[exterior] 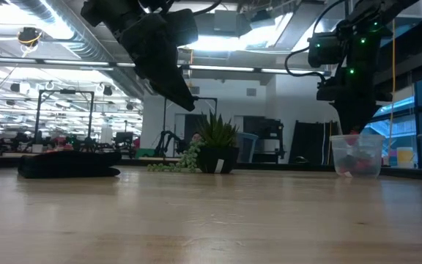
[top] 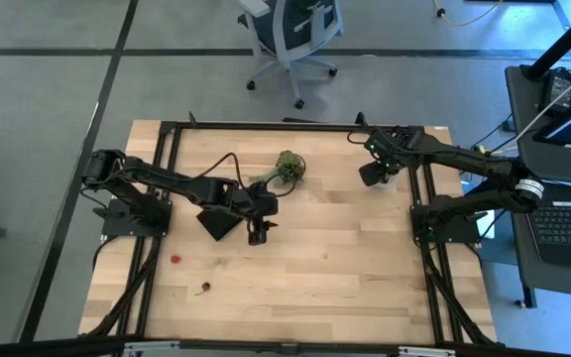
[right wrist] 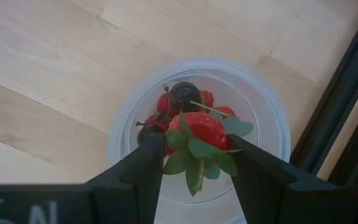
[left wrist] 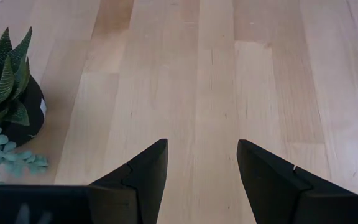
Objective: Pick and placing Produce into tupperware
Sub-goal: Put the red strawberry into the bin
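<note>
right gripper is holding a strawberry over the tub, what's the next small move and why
Probably open the right gripper and let go. It holds the small red strawberry with green leaves directly above the round translucent plastic tub, which already contains red and dark berries, so the piece should fall inside. The left gripper is open and empty over bare wood.

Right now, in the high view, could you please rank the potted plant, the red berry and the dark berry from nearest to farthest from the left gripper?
1. Potted plant, just beyond the left gripper, mid-table.
2. Red berry, toward the table's left edge.
3. Dark berry, nearer the front edge; close to the red berry's distance, so that order is tentative.
</note>
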`<state>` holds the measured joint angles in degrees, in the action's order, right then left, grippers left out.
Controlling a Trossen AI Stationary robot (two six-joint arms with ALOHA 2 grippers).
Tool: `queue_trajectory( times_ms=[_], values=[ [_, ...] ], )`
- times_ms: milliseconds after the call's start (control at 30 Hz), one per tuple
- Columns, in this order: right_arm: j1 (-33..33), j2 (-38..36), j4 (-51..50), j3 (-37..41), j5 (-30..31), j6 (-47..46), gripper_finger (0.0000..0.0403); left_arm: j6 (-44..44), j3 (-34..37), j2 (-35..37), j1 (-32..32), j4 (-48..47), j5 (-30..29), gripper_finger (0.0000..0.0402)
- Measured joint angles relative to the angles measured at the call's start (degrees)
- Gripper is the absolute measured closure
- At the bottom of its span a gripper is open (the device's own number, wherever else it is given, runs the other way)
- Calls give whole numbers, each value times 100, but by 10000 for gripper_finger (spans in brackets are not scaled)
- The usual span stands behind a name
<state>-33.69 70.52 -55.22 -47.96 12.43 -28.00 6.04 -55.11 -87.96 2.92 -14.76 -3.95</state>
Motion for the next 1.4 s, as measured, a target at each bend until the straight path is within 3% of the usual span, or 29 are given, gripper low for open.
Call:
queue_trajectory(
  times_ms=[1400],
  values=[
    [0, 0, 9, 1, -4, 3, 218, -6, 0, 0, 0, -2, 0, 216]
  ],
)
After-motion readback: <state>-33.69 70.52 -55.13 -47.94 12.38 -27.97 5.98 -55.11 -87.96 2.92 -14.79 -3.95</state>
